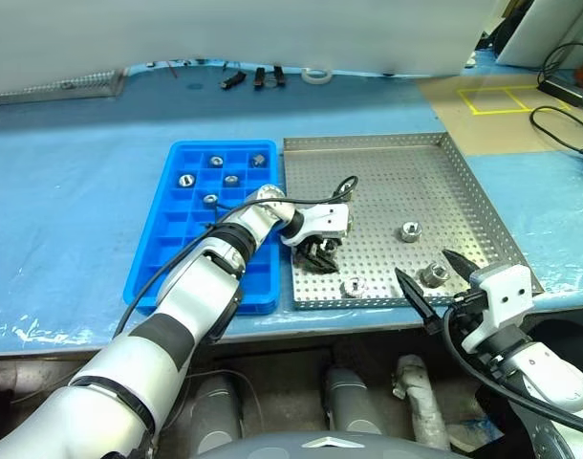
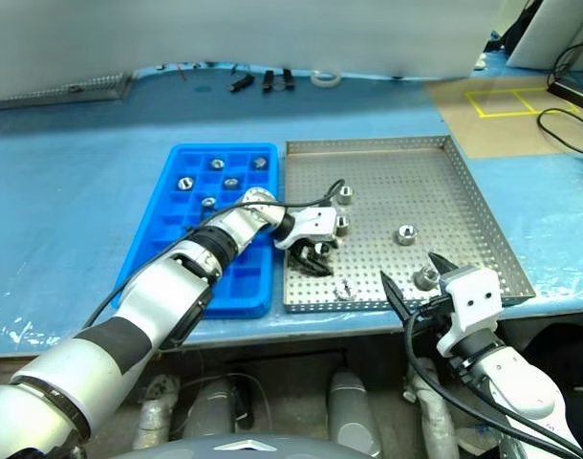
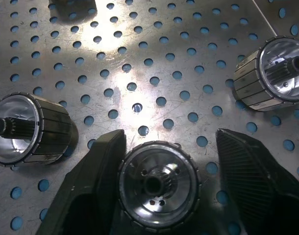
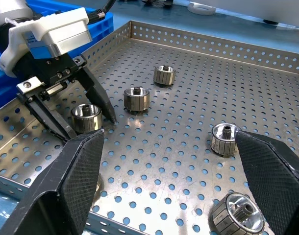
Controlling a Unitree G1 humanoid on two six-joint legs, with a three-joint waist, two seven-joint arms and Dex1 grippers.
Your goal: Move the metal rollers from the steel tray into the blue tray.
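The steel tray (image 1: 406,177) holds several metal rollers, among them one at mid-right (image 1: 411,230), one near the front right (image 1: 431,275) and one by the front rim (image 1: 354,286). My left gripper (image 1: 318,256) reaches down into the tray's left part and straddles a roller (image 3: 158,185). One finger (image 3: 98,181) touches it; a small gap remains at the other finger (image 3: 247,171). The blue tray (image 1: 167,258) lies to the left, with several rollers (image 1: 231,179) in its far compartments. My right gripper (image 1: 422,262) hovers open and empty over the tray's front right corner.
Pale blue sheeting covers the table. Along its far edge lie small black parts (image 1: 257,76) and a white tape ring (image 1: 317,74). A perforated metal strip (image 1: 53,88) sits far left. Cables (image 1: 559,120) run at the right. The table's front edge is just in front of both trays.
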